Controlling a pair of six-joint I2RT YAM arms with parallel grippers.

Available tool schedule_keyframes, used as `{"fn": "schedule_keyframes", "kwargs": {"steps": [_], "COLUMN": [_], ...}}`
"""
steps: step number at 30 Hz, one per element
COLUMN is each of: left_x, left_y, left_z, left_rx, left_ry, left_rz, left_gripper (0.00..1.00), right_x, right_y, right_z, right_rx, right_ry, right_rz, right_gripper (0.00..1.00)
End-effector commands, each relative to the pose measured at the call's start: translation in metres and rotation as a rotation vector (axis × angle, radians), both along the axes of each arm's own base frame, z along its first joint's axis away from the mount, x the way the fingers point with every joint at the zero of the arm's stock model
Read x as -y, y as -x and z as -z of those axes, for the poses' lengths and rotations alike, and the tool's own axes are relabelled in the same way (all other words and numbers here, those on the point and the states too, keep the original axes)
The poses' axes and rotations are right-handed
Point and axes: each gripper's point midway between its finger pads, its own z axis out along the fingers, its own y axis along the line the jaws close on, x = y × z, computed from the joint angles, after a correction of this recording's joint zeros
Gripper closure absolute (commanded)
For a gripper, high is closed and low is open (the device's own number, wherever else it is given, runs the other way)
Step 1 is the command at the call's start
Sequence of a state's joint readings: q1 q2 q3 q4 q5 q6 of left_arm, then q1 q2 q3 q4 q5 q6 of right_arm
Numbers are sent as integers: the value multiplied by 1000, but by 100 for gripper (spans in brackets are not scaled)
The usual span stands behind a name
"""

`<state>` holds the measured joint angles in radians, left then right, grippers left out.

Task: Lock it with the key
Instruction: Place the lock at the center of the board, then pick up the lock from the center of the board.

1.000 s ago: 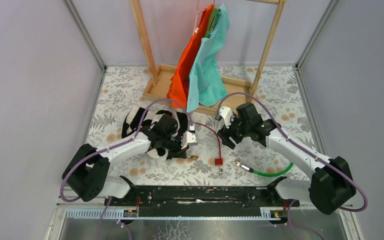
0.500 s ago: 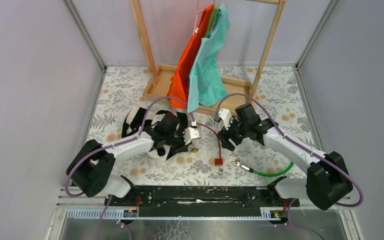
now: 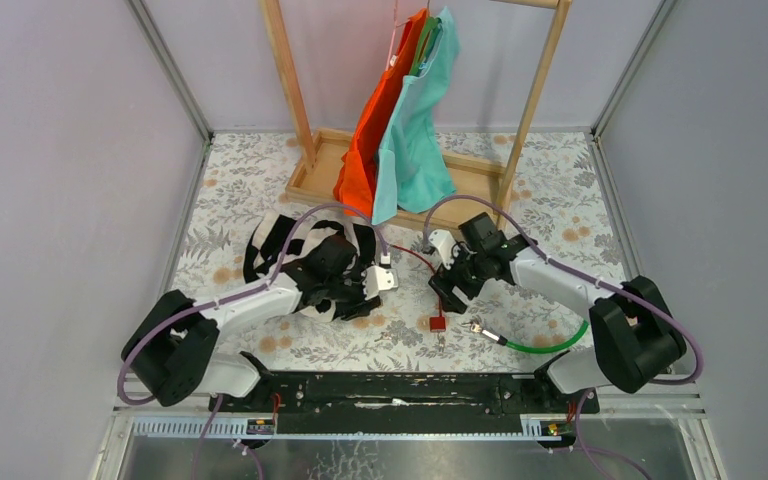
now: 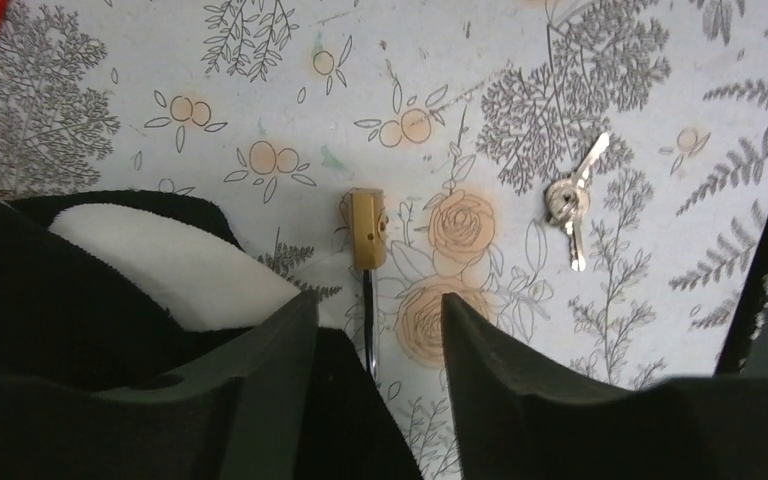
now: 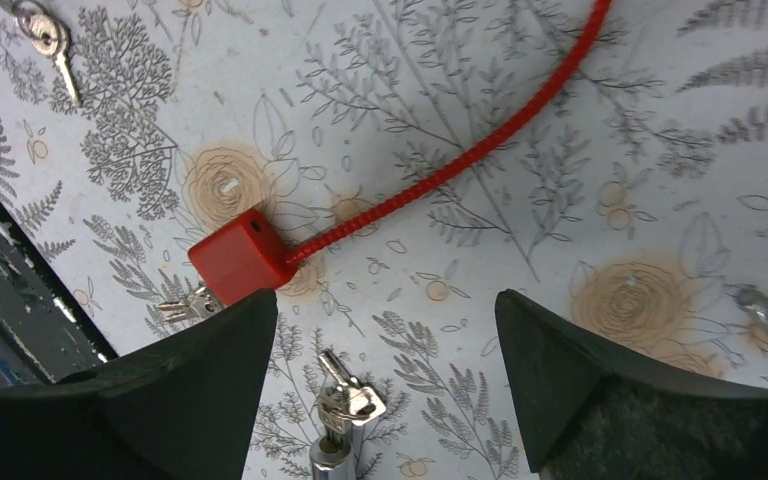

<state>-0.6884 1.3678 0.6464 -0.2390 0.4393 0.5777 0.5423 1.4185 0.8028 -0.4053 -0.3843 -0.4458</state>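
**Brass padlock (image 4: 364,228): key not yet taken up, nothing gripped**

Location: laid flat on the flowered desk (image 4: 660,60), directly below the left hand (image 4: 375,300) and just beside the edge of a black-and-white cloth (image 4: 160,265). A pair of keys (image 4: 570,205) is laid apart from it, to one side.

Hands: the left hand is held spread and empty above the padlock. The right hand (image 5: 385,295) is likewise spread and empty, above a red cable lock (image 5: 238,258).

Progress: judged barely begun. No key has been gripped or inserted, so pick-up, insertion and turning are all left.

Not determined:
- whether the padlock's shackle is closed, its far end being cut off between the left fingers
- whether the metal at the red lock's lower corner is an inserted key
- which lock is meant by the task
- the padlock's place in the overhead view, where it cannot be picked out
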Motion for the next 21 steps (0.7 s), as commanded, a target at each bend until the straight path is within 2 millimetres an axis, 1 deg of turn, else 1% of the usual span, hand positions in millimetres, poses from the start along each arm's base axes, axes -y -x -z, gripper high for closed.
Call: {"fn": "schedule_keyframes", "kwargs": {"steps": [1,4,8,9,10,12,14,17,20,21], "left_x": [-10,-18,-34,-37,-40,-44,-46,-47,-47,-47], "left_y": [2,-3,-10,-11,-12,-15,-17,-19,-21,-21], "left_z": [-7,-14,-16,-15,-14,-15,-16,-18,-19,-19], "left_rx": [77,139,241,262,281,315,328,339,347,348], "left_ry": [-27,-56,-104,-113,-119,-127,-134,-136,-135,-133], "left_rz": [46,47,59,60,61,58,53,45,41,42], "left_gripper": [38,29,23,22,22,21,20,20,19,19], "right_x": [-7,-15,-25,-27,-27,-29,-30,-30,-24,-19], "right_y": [17,25,35,36,37,33,25,17,13,12], "right_z": [6,7,6,7,11,17,20,25,33,35], "right_rx": [-21,-8,-28,-27,-20,6,13,14,20,29], "right_ry": [50,54,40,52,73,120,144,173,224,252], "right_rz": [-79,-121,-124,-116,-102,-51,26,75,87,85], "right_gripper": [12,11,9,8,4,2,1,0,0,0]}}
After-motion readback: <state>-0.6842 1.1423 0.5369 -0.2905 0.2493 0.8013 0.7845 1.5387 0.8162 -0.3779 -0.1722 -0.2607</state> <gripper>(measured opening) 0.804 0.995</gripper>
